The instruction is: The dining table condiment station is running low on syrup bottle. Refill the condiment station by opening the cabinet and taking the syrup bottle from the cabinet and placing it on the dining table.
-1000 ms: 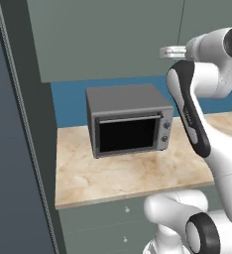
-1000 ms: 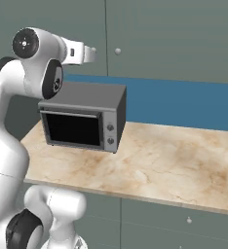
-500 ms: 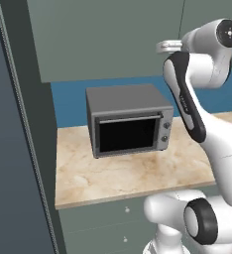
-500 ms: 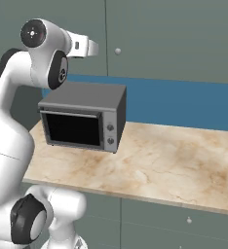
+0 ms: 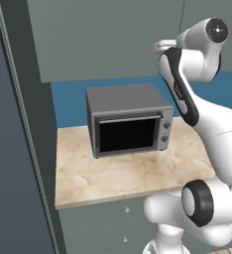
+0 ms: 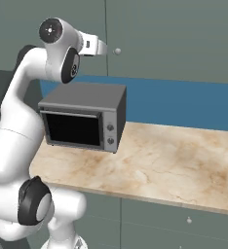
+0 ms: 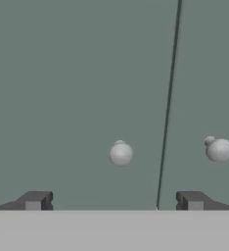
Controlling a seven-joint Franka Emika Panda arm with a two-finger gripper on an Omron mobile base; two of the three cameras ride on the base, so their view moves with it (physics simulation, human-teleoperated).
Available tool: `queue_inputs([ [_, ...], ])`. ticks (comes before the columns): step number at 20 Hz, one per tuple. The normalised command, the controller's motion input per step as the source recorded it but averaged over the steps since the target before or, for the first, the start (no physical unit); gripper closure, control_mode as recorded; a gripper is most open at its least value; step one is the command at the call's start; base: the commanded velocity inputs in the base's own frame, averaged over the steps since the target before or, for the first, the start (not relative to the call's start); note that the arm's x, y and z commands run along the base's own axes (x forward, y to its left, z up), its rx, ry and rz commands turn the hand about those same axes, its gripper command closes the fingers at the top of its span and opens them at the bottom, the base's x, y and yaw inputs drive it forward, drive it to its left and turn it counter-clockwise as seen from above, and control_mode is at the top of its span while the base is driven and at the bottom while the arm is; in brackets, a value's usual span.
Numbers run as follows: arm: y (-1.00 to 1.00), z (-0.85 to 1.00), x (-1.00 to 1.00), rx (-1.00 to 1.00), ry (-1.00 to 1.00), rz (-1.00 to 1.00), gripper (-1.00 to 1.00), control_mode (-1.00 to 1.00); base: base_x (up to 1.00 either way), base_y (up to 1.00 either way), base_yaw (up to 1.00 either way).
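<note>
Fingers (image 7: pixel 34 200) spread wide and empty before the closed grey-green flat-fronted wall cabinet (image 7: pixel 77 73).
Hand view shows two round pale knobs (image 7: pixel 121 154) flanking the door seam; the base views add a grey toaster oven (image 5: pixel 129 125) on the beige marble table (image 6: pixel 155 168).

Matt grey-green cabinet (image 7: pixel 77 73) doors, smooth pale satin knobs (image 7: pixel 121 154); brushed grey metal toaster oven (image 5: pixel 129 125) with glossy dark glass; polished beige marble-look counter (image 6: pixel 160 165).

Cabinet (image 7: pixel 77 88): grey-green doors, pale grey round knobs (image 7: pixel 121 154). Toaster oven (image 5: pixel 129 126): grey, black window. Counter (image 6: pixel 160 165): beige marble pattern. Backsplash (image 6: pixel 184 102): blue.
</note>
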Motion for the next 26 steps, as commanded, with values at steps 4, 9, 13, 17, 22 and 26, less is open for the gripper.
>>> queue_inputs([
  [4,-0.08,-0.04,0.50,0.00,0.05,0.00,-1.00,-1.00,0.00,0.00,0.00],
  [9,-0.01,-0.10,0.46,0.00,0.00,0.00,-1.00,-1.00,0.00,0.00,0.00],
  [13,0.00,-0.21,0.42,0.00,0.00,0.00,-1.00,-1.00,0.00,0.00,0.00],
  [17,0.00,-0.21,0.38,0.00,0.00,0.00,-1.00,-1.00,0.00,0.00,0.00],
  [22,0.00,-0.17,0.37,0.00,0.00,0.00,-1.00,-1.00,0.00,0.00,0.00],
  [26,0.00,-0.27,0.25,0.00,0.00,0.00,1.00,-1.00,0.00,0.00,0.00],
])
